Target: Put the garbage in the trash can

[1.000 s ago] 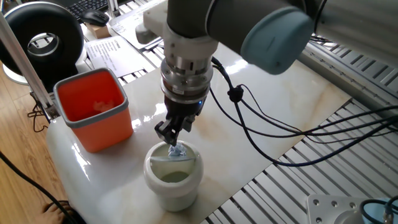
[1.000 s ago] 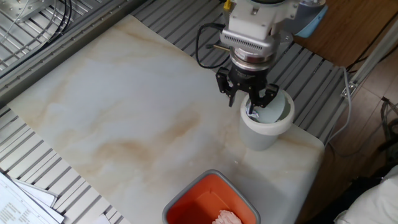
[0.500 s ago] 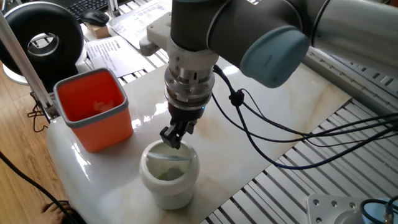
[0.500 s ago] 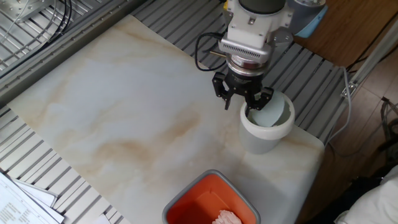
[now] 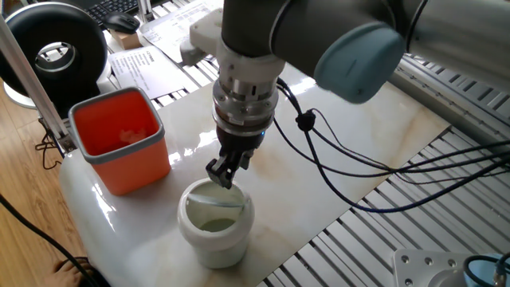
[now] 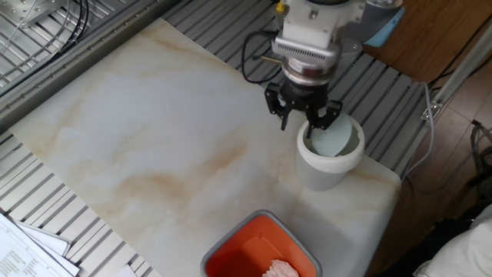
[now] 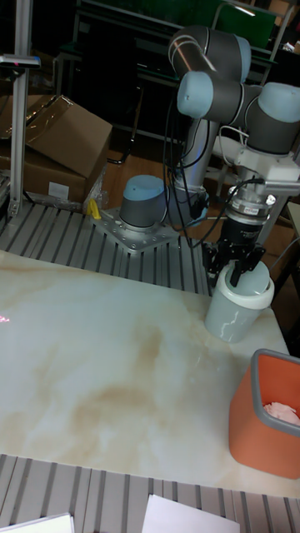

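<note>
The trash can (image 5: pixel 211 243) is a small round white can near the table's front corner. Its pale swing lid (image 5: pixel 215 204) sits tilted inside the rim. My gripper (image 5: pixel 225 177) hangs just above the can's rim, on the side away from the corner, pointing down. In the other fixed view the gripper (image 6: pixel 309 123) stands open over the can (image 6: pixel 323 169), nothing between its fingers. The tall fixed view shows the gripper (image 7: pixel 240 271) at the top of the can (image 7: pixel 233 321). The garbage is hidden in every view.
A square orange bin (image 5: pixel 131 167) with a grey rim stands left of the can and holds pale crumpled stuff (image 6: pixel 278 269). Black cables (image 5: pixel 343 151) trail from the wrist across the marble slab. Papers (image 5: pixel 143 68) and a black round device (image 5: pixel 52 48) lie beyond the slab.
A second ago a bluish-white scrap sat at my fingertips over the lid. It is gone from view now. My gripper has hardly moved and the lid is still tilted.
</note>
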You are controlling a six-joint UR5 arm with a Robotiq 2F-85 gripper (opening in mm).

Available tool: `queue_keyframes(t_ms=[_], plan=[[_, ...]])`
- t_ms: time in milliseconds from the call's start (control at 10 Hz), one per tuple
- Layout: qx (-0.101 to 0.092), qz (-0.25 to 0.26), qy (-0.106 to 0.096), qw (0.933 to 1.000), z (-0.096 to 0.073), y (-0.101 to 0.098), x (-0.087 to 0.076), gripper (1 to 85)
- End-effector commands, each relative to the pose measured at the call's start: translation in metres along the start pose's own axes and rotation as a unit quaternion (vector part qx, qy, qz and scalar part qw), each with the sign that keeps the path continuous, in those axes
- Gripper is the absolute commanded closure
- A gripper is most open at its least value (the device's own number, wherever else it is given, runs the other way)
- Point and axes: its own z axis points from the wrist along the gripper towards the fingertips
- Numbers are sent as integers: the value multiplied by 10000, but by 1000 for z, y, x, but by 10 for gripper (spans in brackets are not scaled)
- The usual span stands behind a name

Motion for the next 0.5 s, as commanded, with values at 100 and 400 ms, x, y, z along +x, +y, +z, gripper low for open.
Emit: queue_keyframes(t_ms=[100,400], plan=[[-134,-315,94,9994,-31,-18,14,363],[-42,-541,-45,9985,-22,-41,14,833]])
